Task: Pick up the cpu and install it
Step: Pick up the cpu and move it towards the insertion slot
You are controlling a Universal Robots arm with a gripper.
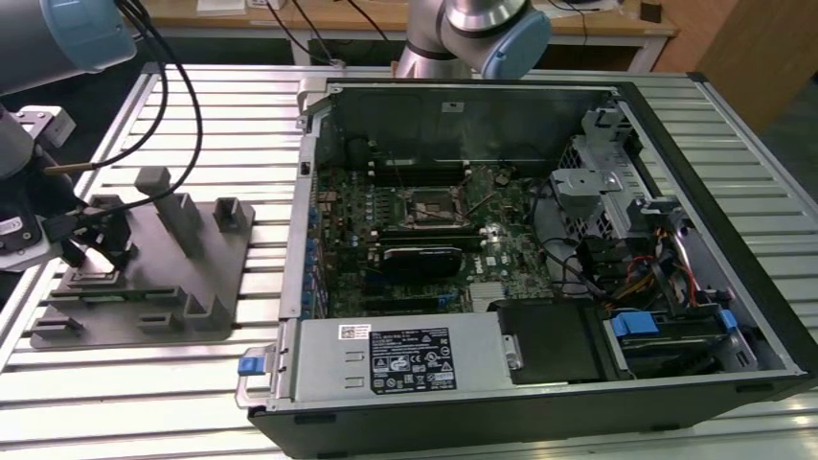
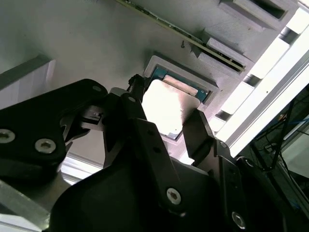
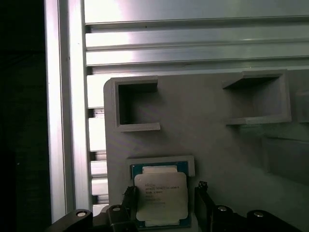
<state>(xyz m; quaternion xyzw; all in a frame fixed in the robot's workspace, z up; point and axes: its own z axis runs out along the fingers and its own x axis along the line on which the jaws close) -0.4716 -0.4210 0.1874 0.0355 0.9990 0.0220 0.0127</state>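
Silver-topped cpu (image 3: 160,197) seated in recess of grey fixture plate (image 3: 212,140). Dark gripper (image 3: 165,205) straddles cpu, fingers (image 3: 203,203) spread, gap at one side. Plate on slotted aluminium table (image 3: 193,48).

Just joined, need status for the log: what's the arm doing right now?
The arm's gripper is down over the grey fixture plate on the slotted table, at the exterior view's left. In both wrist views the cpu lies flat in its recess on that plate, with a finger on either side. A gap shows on one side, so it looks not yet gripped. The open computer case sits beside the plate.
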